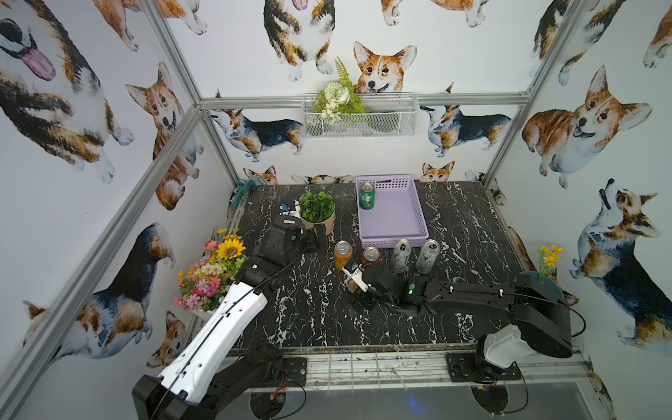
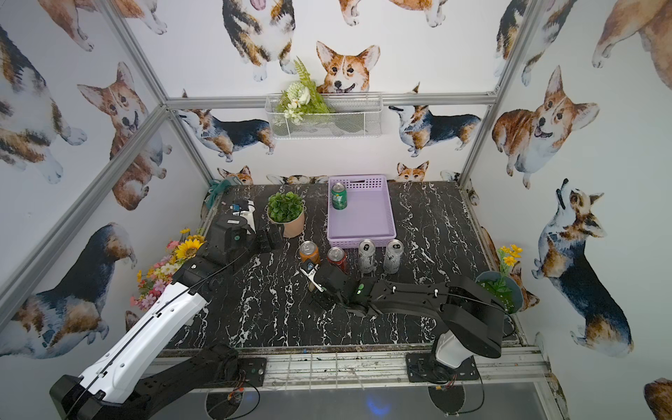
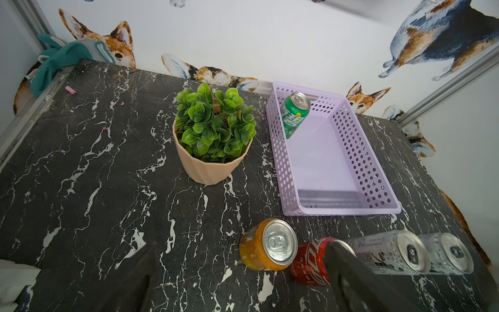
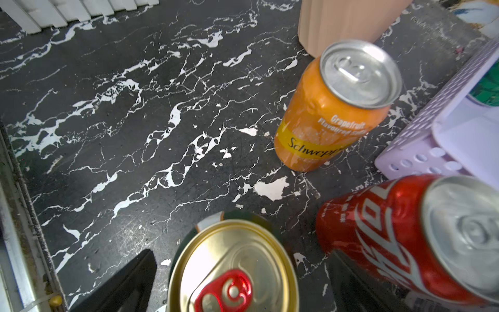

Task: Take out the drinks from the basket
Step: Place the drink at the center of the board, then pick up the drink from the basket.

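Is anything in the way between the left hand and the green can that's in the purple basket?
Yes, partly. The potted plant stands right next to the left hand, crowding the straight line to the green can, and the perforated side wall of the basket lies between them. Nothing covers the can from above.

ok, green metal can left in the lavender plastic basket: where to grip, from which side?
Grip the upright green metal can round its upper sidewall, above the rim of the shallow lavender plastic basket, coming down from above. It stands in the far corner toward the peach-potted green plant, so walls block a low side approach.
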